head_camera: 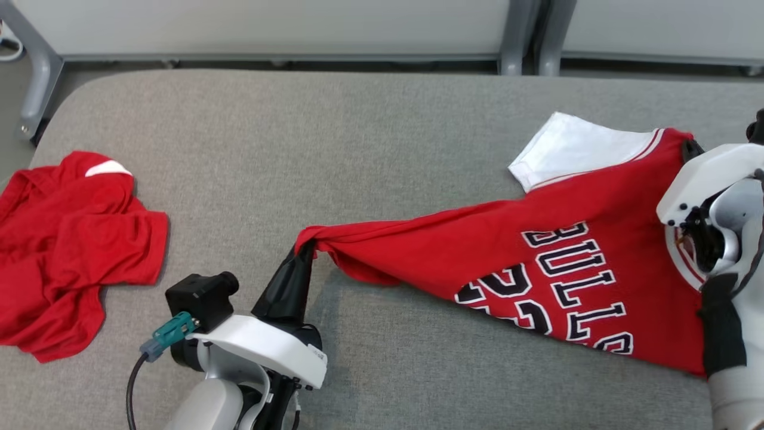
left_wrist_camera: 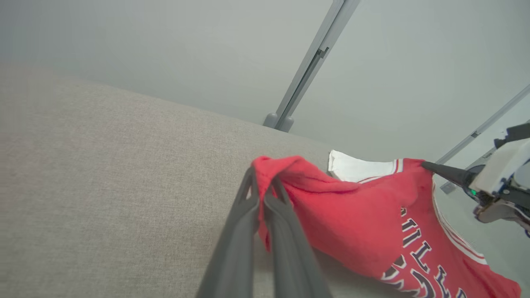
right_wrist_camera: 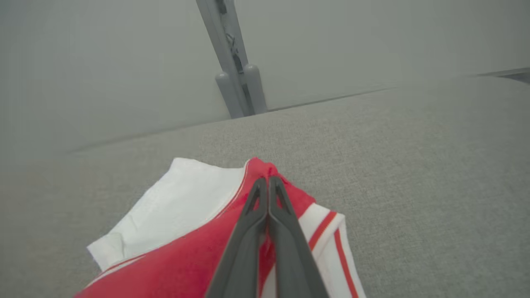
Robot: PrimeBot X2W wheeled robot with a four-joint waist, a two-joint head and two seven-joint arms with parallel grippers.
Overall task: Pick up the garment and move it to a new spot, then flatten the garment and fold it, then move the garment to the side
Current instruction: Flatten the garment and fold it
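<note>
Crumpled red shirt (head_camera: 71, 257) lay far left on grey cushion (head_camera: 358, 131). Left gripper (head_camera: 305, 249), centre, clenched bunched end of red jersey (head_camera: 537, 239). Red jersey stretched over cushion's right half. Right gripper (head_camera: 690, 147) pinched its shoulder beside white sleeve (head_camera: 573, 149).

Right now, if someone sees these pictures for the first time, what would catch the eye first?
First, the red jersey with black-and-white BULLS lettering, pulled taut across the right half of the grey padded surface. The left gripper is shut on its bunched corner near the middle front, and the right gripper is shut on its shoulder at the right edge. A second red garment lies crumpled at the left edge.
</note>
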